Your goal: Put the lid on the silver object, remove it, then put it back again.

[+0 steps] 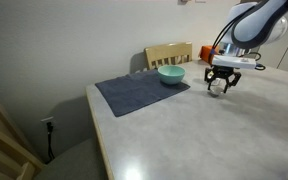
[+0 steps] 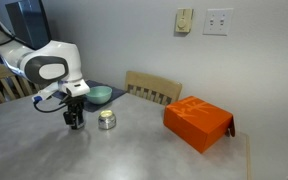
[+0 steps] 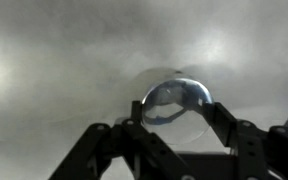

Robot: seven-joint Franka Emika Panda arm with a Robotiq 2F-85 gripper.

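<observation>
Fingers point(image 3: 124, 138) fill the bottom of my wrist view. The hand point(image 3: 174, 118) pinches the lid point(image 3: 176, 98) by its rim, one finger on each side. In an exterior view I read the hand low at the table point(image 2: 134, 155), just beside the pot point(image 2: 107, 120) and not above it. The bowl point(image 2: 99, 95) stands behind them, and the box point(image 2: 197, 124) lies well apart.

In an exterior view, a camera well back and high looks down the table point(image 1: 214, 130) at the teal bowl point(image 1: 170, 74). In an exterior view from the far side, lower and closer, that bowl point(image 2: 99, 95) sits behind the arm point(image 2: 44, 62). Both catch the bowl, arm and chair point(image 1: 169, 52). The wrist cam stares down, super close, past the gripper point(image 3: 176, 112).
</observation>
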